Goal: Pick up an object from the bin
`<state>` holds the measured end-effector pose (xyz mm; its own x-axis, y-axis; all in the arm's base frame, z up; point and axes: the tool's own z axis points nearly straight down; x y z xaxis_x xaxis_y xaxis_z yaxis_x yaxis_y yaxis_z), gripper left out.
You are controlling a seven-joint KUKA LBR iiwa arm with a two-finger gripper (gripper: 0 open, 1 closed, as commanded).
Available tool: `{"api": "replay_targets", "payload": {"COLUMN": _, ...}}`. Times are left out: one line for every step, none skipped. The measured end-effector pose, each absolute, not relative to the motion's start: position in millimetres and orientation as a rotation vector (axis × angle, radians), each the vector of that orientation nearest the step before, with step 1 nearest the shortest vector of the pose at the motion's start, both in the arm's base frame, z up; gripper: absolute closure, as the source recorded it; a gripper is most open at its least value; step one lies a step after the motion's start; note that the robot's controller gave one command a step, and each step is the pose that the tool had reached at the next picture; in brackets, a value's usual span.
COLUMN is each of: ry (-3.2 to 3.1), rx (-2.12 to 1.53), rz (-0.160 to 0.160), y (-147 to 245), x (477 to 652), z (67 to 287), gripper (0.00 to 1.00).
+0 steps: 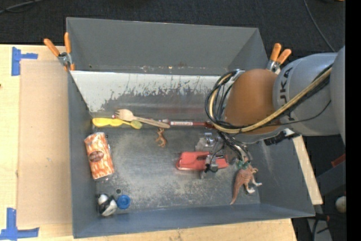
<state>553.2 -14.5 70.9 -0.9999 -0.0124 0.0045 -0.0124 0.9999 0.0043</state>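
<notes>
Down low at the right end of a flat red toy (190, 161): the gripper (212, 164), on the floor of the bin (169, 209). Cannot tell whether jaws stand apart or together, hidden under wrist and cables. Just right of the red toy, a brown dinosaur (243, 180). Above-left of it, a small brown figure (162, 138). Well left of it, an orange-wrapped packet (98, 156) and a yellow spoon (111, 122).

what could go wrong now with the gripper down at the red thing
The gripper sits at the right end of the flat red thing; it lies low on the bin floor, so a grasp may slip off. The brown toy dinosaur lies close beside it and could get knocked or caught.
</notes>
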Motion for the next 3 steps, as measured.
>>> {"api": "replay_targets", "payload": {"ry": -3.137, "rx": 0.02, "rz": -0.007, "y": -15, "x": 553.1, "z": 71, "gripper": 1.0}}
{"api": "replay_targets", "payload": {"ry": -3.122, "rx": 0.086, "rz": -0.011, "y": -28, "x": 548.0, "z": 97, "gripper": 1.0}}
{"api": "replay_targets", "payload": {"ry": -3.114, "rx": 0.372, "rz": -0.007, "y": -34, "x": 558.0, "z": 120, "gripper": 1.0}}
